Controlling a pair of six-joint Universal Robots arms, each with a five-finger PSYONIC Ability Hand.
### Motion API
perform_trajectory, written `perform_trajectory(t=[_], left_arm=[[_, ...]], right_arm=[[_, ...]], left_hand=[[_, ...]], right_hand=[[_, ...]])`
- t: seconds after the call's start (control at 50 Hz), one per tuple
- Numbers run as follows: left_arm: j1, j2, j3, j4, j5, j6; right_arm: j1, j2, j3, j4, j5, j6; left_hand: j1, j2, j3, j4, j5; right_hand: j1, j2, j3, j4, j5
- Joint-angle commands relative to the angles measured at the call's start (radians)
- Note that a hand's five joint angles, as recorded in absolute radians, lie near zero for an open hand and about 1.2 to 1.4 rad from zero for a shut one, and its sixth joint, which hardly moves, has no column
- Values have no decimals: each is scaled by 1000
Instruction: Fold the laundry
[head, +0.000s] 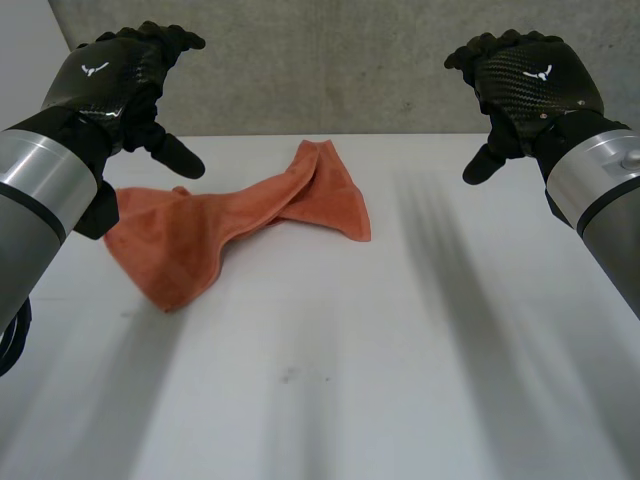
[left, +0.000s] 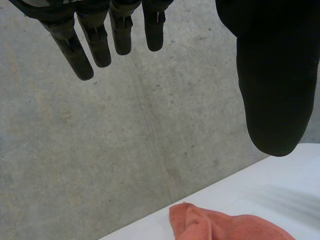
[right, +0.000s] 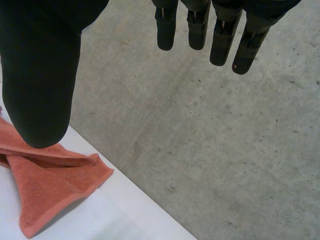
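Found white table (head: 400, 350) spread under the cloth and bare on every side of it. Noted grey concrete wall (head: 350, 70) rising behind the cloth, past the table's far edge. Saw left arm (head: 40, 190) raised to the left of the cloth and right arm (head: 600, 190) raised well off to its right. Both stood high above it, probably to give a free look at the lie of the fabric before reaching in.

Found the cloth (head: 240, 215) itself, an orange towel, lying on the table but twisted at its middle. One broad end fanned out nearer the left arm; the other end turned over, pointing toward the wall. Judged no fold begun, with the twist to be undone and the towel spread first.

Saw left hand (head: 120, 75) hovering above the left end of the cloth, clear of it. Fingers (left: 95, 45) straight and well off the thumb (left: 272, 90), nothing held. Saw right hand (head: 525, 80) hovering well to the right of the cloth, likewise spread and empty, fingers (right: 220, 40) straight, thumb (right: 40, 75) wide.

Judged both hands held apart so as to be ready to pinch corners. Left close to its end of the cloth; right facing the longer reach to the folded-over end.
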Motion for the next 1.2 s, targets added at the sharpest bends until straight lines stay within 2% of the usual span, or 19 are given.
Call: perform_trajectory(t=[0.02, 0.18, 0.2, 0.26, 0.34, 0.36, 0.44, 0.54, 0.6, 0.74, 0.8, 0.96, 1.1, 1.2], left_arm=[[2, -25, 3, 26, 0, -1], [11, -121, 16, 27, -6, -3], [11, -190, 16, 36, -12, -3], [8, -255, 19, 53, -31, -5], [-3, -376, 37, 101, -109, -3], [-6, -426, 51, 128, -151, 0], [-35, -550, 103, 205, -212, 6], [-46, -660, 160, 277, -219, 69], [-49, -752, 204, 345, -215, 162], [-49, -857, 266, 395, -207, 204], [-46, -884, 295, 395, -209, 207], [-13, -875, 315, 424, -209, 216], [20, -816, 300, 420, -207, 229], [39, -634, 186, 405, -201, 296]], right_arm=[[1, 2, -1, 0, 1, 0], [3, 14, 1, 0, 1, 0], [3, 23, 1, 2, 1, -1], [3, 49, -1, 3, 1, -2], [3, 69, -1, 3, 1, -2], [3, 74, -2, 3, 1, -2], [3, 103, -2, 3, 1, -9], [6, 135, -1, 2, 3, -49], [6, 152, 4, 2, 4, -69], [24, 198, 4, 2, 7, -77], [26, 203, 4, 2, 7, -77], [24, 223, -5, 2, 14, -107], [12, 221, -16, 0, 20, -103], [12, 218, -45, 12, 26, -87]], left_hand=[[-32, -23, -38, -25, -28], [12, 22, 6, 19, 16], [35, 45, 29, 42, 39], [44, 54, 38, 51, 48], [62, 71, 56, 69, 66], [62, 71, 56, 69, 66], [65, 74, 59, 72, 69], [70, 80, 64, 78, 75], [123, 133, 117, 130, 128], [246, 256, 240, 253, 250], [328, 338, 323, 336, 333], [1162, 1171, 1156, 1169, 1166], [1174, 1184, 1168, 1181, 1178], [1174, 1184, 1168, 1181, 1178]], right_hand=[[-25, -39, -34, -52, -54], [-25, -39, -34, -52, -54], [-25, -39, -34, -52, -54], [-25, -39, -34, -52, -54], [-25, -39, -34, -52, -54], [-25, -39, -34, -52, -54], [-25, -39, -34, -52, -54], [-25, -39, -34, -52, -54], [-25, -39, -34, -52, -54], [-25, -39, -34, -52, -54], [-25, -39, -34, -52, -54], [-25, -39, -34, -52, -54], [-25, -39, -34, -52, -54], [-25, -39, -34, -52, -54]])
